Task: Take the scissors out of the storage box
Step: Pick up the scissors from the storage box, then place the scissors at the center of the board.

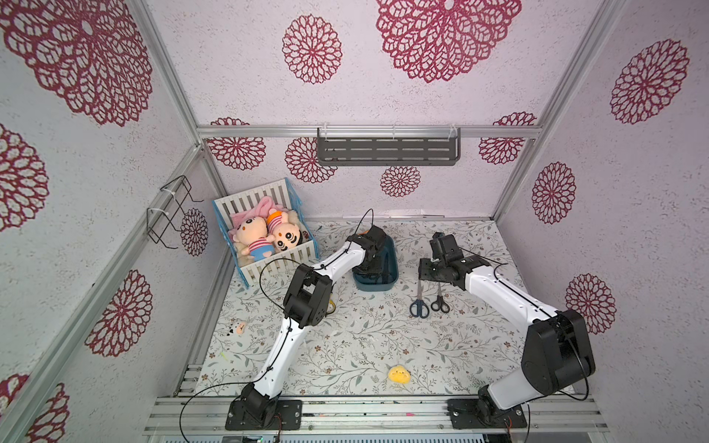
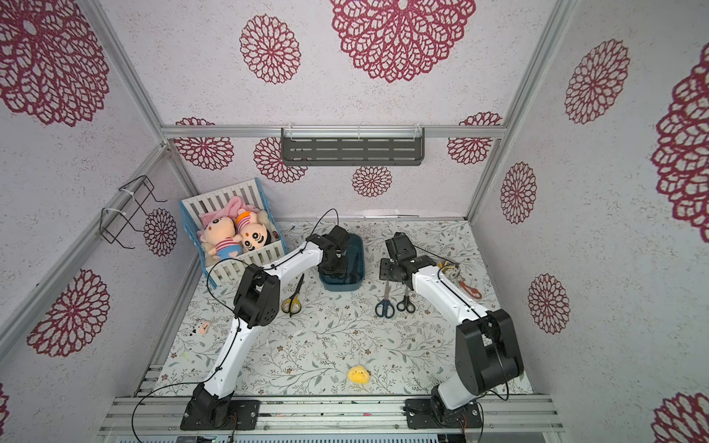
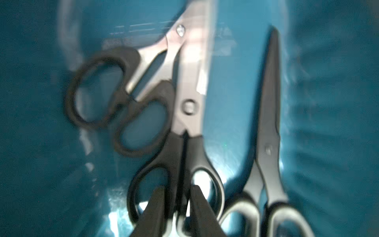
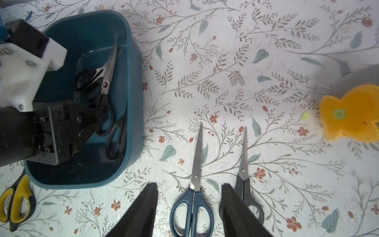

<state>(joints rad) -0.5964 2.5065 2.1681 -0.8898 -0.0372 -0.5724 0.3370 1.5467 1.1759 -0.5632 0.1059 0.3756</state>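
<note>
Scissors: three in teal plastic tub, three on floral worktop.
My left gripper clamps one black-handled pair; right gripper gapes; flowered walls.

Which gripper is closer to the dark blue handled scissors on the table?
Right. The right gripper hovers open over the blue-handled scissors; the left gripper is inside the storage box, pinching black-handled scissors.

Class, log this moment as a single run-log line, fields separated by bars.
left gripper: in storage box, astride black-handled scissors, grip unclear | right gripper: open above dark-blue-handled scissors | task: unfinished, three pairs in box
</note>
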